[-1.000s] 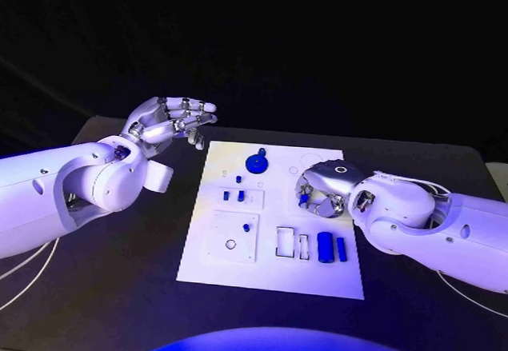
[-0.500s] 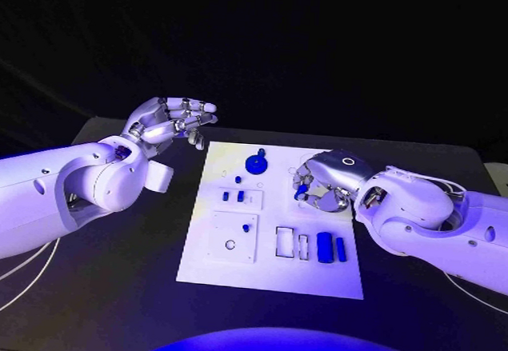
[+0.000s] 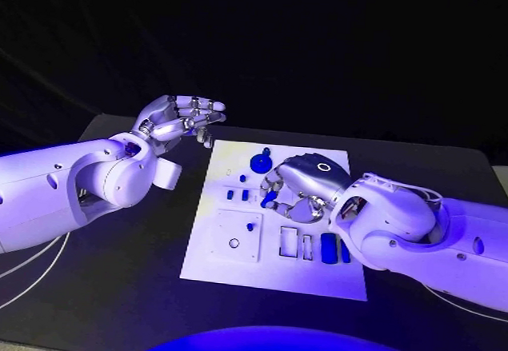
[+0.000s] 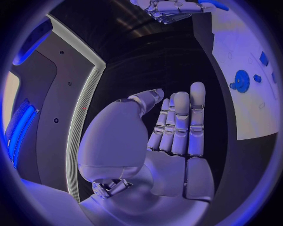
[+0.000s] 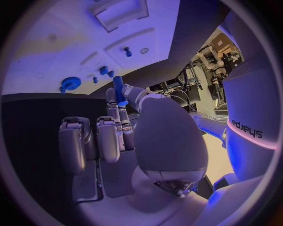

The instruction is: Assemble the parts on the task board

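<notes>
Over the board, which lies in the middle of the black desk, the right hand hangs above the upper middle of the plate. It pinches a small blue peg between the thumb and a finger, the peg standing up past the fingertips in the right wrist view; the other fingers lie side by side and partly curled. In the head view a bit of blue shows at that hand's fingertips.

Off the board's far left corner, the left hand is raised over the desk, holding nothing. Its fingers lie close together, nearly straight in the left wrist view, bent forward in the head view; the thumb is just beside them.

On the board, a round blue part sits near the far edge. Two small blue pieces stand just left of the right hand. A square block with a hole and a small blue stud lies on the left half. Near the right arm, two blue bars lie side by side, beside two pale slots.
</notes>
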You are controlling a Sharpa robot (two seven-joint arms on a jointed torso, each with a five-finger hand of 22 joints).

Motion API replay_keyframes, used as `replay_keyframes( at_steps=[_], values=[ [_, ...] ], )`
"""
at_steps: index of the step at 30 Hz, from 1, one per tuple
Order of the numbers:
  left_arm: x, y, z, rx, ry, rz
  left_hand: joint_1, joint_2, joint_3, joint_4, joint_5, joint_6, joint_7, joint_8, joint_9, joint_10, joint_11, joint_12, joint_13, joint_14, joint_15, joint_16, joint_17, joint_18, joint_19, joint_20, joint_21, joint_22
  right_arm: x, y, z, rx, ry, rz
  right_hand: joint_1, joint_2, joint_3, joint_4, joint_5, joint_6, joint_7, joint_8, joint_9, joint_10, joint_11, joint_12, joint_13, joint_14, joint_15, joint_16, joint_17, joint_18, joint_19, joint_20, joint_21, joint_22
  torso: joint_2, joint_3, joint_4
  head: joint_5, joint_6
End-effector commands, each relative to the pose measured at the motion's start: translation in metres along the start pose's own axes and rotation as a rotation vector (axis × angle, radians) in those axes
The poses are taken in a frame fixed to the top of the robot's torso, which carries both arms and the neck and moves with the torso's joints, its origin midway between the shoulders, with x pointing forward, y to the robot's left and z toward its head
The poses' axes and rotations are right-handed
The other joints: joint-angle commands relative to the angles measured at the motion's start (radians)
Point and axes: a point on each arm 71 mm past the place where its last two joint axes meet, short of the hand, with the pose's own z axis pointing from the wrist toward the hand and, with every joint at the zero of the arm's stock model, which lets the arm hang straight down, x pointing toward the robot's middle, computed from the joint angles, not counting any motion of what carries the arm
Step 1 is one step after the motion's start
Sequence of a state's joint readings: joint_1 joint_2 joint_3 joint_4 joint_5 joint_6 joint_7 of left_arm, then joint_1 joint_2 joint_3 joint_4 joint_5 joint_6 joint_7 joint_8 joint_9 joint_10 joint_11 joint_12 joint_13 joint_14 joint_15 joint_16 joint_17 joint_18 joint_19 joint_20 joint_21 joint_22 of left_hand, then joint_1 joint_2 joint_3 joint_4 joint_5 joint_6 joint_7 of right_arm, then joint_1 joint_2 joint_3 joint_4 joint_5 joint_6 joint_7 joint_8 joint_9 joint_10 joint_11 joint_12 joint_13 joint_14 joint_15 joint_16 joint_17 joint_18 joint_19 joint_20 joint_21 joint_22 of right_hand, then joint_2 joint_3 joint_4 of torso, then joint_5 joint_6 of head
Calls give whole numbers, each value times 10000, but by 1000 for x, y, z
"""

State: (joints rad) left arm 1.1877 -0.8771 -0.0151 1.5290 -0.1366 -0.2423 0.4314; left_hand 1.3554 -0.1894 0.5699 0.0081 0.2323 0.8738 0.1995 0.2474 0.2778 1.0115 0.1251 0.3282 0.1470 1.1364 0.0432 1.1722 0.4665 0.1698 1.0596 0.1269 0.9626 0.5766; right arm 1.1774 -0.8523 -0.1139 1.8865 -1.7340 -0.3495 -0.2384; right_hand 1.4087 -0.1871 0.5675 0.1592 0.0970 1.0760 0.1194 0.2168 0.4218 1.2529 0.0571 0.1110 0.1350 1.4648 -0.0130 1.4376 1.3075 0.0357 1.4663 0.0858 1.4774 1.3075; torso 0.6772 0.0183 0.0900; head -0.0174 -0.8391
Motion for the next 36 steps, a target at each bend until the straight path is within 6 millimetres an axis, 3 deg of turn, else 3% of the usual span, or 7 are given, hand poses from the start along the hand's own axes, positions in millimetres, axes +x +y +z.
replay_keyframes(
  at_steps=[1,8,14,27,36],
  values=[
    [2,0,1,59,123,-88,90,28,-9,-78,64,-77,-6,-9,-13,-60,12,65,14,-68,-7,-8,-13,158,-14,11,-40,-9,13,16,7,-647,116,310,51,-1,56,13,47,64,21,20,20,67,-4,-36,17,623,-81,53,325,-108,626,-43,17,1859,8,-11,22,65,10],
    [6,0,3,65,205,-127,90,28,-9,-78,64,-77,-6,-9,-13,-60,12,65,14,-68,-7,-8,-13,158,-14,11,-40,-9,39,32,18,-1060,612,487,51,-5,69,-3,57,53,29,19,24,66,1,-47,17,620,-79,50,317,-104,619,-43,1,1845,19,-15,3,188,-4],
    [7,0,4,63,247,-145,84,28,-14,-77,60,-77,-6,-6,-14,-70,14,77,17,-72,-5,-4,-16,158,-14,12,-41,-10,59,35,25,-1064,1120,524,45,-13,81,-20,64,39,38,17,29,64,7,-62,18,619,-75,50,314,-100,612,-42,-13,1834,20,6,-5,300,-31],
    [7,0,4,61,258,-151,70,27,-21,-69,56,-79,-2,-5,-14,-75,17,82,19,-73,-2,-2,-18,157,-14,13,-41,-10,74,31,30,-930,1616,252,42,-18,87,-31,66,30,43,16,33,60,10,-71,18,619,-72,52,316,-101,614,-41,-9,1839,24,7,-3,343,-92],
    [7,0,4,50,266,-154,70,27,-21,-69,56,-79,-2,-5,-14,-75,17,82,19,-73,-2,-2,-18,157,-14,13,-41,-10,80,29,32,-783,1969,131,-2,-34,90,-39,63,10,57,15,42,59,24,-93,21,616,-62,50,307,-99,609,-36,-19,1831,19,4,5,277,-113]
  ],
)
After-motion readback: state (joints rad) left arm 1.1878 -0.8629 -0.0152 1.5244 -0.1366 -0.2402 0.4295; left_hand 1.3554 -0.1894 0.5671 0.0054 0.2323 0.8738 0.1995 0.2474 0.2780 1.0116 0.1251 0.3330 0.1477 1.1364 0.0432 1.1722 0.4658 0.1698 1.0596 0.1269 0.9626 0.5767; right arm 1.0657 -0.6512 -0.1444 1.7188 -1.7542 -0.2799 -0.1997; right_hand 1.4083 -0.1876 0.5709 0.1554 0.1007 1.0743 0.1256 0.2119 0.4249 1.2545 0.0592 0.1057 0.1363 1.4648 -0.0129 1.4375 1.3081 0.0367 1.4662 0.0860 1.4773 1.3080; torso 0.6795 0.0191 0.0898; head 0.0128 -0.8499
